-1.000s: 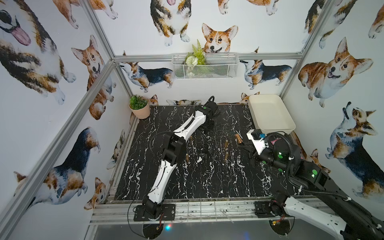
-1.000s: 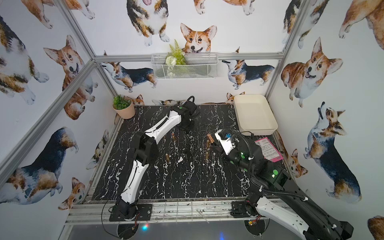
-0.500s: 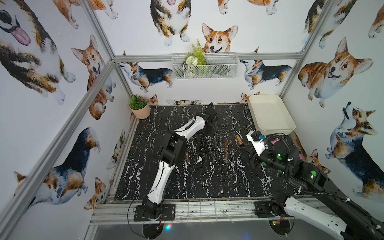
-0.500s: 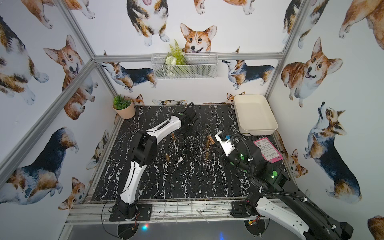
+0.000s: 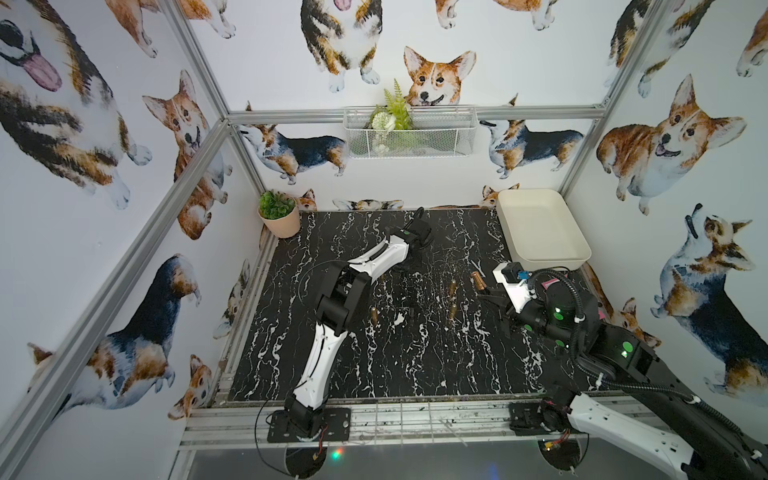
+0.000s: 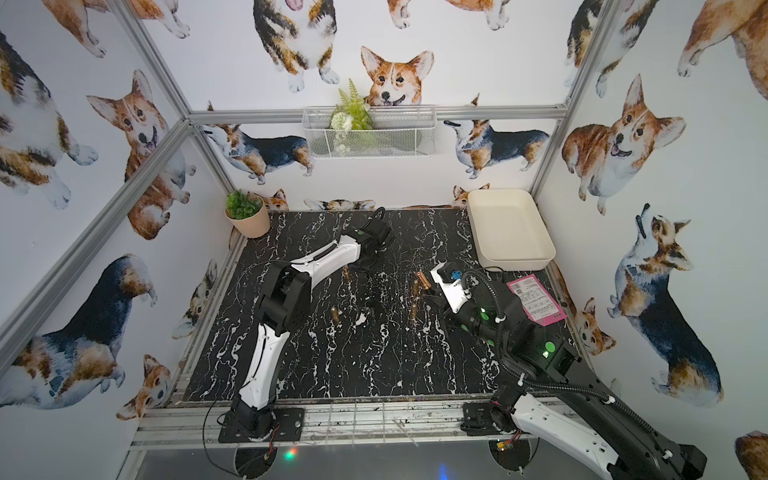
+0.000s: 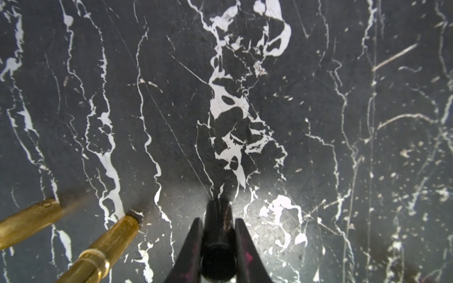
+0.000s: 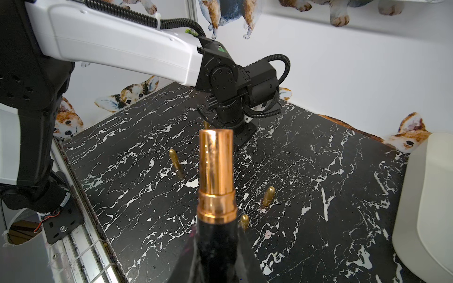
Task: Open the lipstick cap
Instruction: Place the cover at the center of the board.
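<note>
Item 1, my left gripper (image 7: pixel 218 221): pinching glossy black cylindrical lipstick cap (image 7: pixel 217 247), low over black white-veined marble tabletop (image 7: pixel 318 98); contact unclear. Two brass bullet-shaped tubes (image 7: pixel 110 241) just beside: lower straight, release gently.
Item 2, my right gripper (image 8: pixel 218 235): clamped on black lipstick base with bare copper-gold barrel (image 8: pixel 215 171), cap off, well apart from item 1; hold steady.
</note>
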You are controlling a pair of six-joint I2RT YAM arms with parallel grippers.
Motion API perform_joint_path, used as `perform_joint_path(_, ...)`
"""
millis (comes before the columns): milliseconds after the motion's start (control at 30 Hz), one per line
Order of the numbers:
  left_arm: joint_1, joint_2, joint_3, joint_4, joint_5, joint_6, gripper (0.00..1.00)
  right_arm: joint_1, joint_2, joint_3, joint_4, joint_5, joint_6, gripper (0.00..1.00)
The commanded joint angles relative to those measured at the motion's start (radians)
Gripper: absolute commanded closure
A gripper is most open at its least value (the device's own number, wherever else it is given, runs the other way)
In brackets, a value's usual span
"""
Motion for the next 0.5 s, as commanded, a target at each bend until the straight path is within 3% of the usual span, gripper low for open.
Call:
perform_joint_path(0, 0.004, -0.002, -0.004, -0.009, 0.007, -0.025, 0.85, 0.001, -0.002, -0.003, 0.004, 0.012, -0.007, 1.00)
perform_joint_path(467, 0.003, -0.017, -0.028, -0.007, -0.005, -0.035, 0.70, 0.001, -0.003, -0.006, 0.000, 0.025, -0.010, 1.00)
